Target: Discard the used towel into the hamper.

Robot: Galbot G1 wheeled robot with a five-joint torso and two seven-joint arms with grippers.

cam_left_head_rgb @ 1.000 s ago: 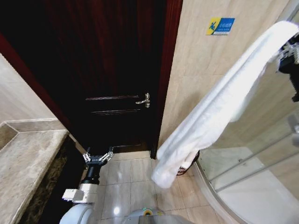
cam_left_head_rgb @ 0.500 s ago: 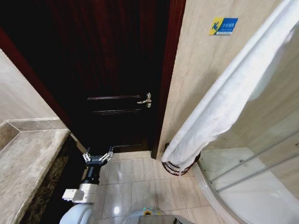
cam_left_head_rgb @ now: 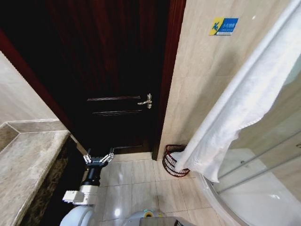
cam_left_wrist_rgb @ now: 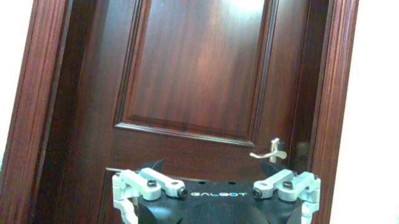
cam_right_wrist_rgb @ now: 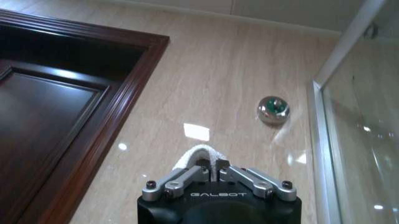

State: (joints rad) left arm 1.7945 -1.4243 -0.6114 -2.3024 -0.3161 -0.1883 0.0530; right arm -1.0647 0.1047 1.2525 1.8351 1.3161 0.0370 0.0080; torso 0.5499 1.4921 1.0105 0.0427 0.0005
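Towel [cam_left_head_rgb: 235,108] hangs from right gripper [cam_right_wrist_rgb: 210,169], hem overlapping hamper [cam_left_head_rgb: 171,165] rim.

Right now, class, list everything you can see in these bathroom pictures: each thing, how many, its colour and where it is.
towel: one, white, hanging long from upper right, its lower end beside the hamper.
hamper: one, dark reddish-brown, on the floor by the door frame.
door: one, dark wood, ahead.
door handle: one, silver, on the door.
sign: one, blue and yellow, on the beige wall.
counter: one, beige stone, left.
shower glass: one, clear, right.
left gripper: fingers open, low near the door.
right gripper: fingers shut on the towel.
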